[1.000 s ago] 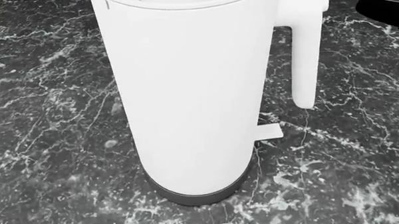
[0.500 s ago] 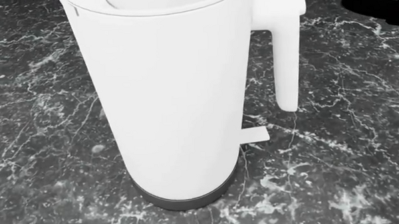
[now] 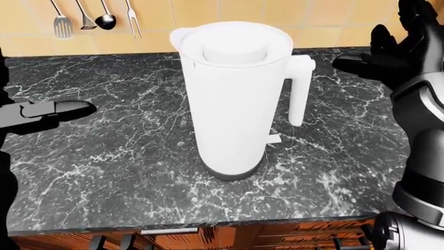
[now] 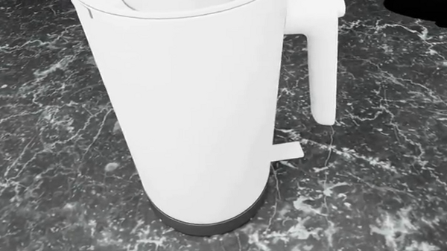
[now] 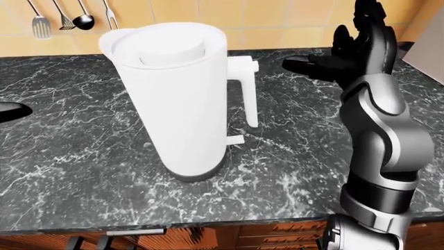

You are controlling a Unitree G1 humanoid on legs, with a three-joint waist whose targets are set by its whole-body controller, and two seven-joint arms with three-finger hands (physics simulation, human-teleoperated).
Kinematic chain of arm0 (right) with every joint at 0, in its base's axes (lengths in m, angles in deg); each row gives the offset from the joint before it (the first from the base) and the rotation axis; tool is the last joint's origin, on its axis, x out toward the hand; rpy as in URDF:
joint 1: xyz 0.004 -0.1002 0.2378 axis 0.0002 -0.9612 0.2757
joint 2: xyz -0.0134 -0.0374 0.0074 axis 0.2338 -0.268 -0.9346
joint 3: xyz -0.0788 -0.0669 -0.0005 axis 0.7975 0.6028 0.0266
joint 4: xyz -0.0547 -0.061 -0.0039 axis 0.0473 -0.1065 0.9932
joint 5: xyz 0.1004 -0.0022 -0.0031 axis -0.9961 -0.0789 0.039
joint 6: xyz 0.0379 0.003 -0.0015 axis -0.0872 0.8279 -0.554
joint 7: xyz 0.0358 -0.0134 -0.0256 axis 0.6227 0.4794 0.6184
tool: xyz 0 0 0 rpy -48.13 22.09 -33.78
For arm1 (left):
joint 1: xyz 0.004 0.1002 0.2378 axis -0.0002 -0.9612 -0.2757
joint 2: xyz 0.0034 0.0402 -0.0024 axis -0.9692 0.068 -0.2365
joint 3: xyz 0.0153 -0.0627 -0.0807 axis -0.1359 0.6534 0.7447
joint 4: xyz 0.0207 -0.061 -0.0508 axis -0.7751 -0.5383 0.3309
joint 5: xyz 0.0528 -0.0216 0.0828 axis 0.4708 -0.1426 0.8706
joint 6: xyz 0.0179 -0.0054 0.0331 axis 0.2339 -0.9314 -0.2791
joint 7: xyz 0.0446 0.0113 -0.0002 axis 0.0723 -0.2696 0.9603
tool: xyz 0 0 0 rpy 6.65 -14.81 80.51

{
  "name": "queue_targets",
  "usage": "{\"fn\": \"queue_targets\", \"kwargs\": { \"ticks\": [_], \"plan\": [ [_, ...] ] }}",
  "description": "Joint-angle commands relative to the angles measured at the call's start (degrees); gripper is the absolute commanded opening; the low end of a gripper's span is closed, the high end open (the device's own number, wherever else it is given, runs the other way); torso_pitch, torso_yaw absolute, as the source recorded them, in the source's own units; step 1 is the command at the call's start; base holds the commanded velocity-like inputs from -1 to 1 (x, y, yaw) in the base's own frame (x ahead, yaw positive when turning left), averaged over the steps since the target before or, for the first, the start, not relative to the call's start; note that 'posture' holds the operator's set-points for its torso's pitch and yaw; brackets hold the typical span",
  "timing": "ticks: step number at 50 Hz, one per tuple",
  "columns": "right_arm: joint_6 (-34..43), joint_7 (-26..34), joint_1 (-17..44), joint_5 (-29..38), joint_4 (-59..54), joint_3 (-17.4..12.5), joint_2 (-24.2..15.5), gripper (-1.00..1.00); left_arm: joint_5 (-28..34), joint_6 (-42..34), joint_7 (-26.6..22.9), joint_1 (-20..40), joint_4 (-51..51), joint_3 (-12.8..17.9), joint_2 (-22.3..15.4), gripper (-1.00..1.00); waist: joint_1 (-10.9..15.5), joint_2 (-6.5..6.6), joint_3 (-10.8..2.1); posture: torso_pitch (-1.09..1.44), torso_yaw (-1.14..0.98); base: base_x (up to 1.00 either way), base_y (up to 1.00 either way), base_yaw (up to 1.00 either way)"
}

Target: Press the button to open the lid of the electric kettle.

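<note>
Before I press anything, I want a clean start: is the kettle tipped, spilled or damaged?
Nothing stands out. The electric kettle stands upright on the marble counter, lid closed, no spill around its base. Both hands, left hand and right hand, are clear of it.

A kitchen: marble counter, hanging utensils, tiled wall, electric kettle.

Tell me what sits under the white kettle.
The kettle stands on a dark round base, which rests on the black marble counter. Whatever lies beneath the base is covered.
</note>
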Motion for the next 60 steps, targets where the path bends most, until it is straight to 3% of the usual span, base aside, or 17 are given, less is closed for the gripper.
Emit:
{"fn": "queue_targets", "kwargs": {
  "ticks": [1,31,60],
  "plan": [
    [-1.7,0.2,1.6,-0.3,1.5,-0.8,-1.0,1.0,0.2,1.5,0.3,1.0,1.1,0.7,-1.1,1.0,0.0,0.03,-1.27,0.0,0.0,0.0,0.0,0.0],
    [3.6,0.5,2.2,-6.1,5.7,-1.1,-2.5,1.0,-1.1,1.1,0.9,1.2,0.9,1.0,-1.7,1.0,0.0,-0.03,-1.23,0.0,0.0,0.0,0.0,0.0],
    [5.0,0.4,3.2,-5.6,7.3,0.6,0.3,1.0,-1.1,1.1,1.0,1.2,0.7,1.0,-1.9,1.0,0.0,0.16,-1.27,0.0,0.0,0.0,0.0,0.0]
  ]
}}
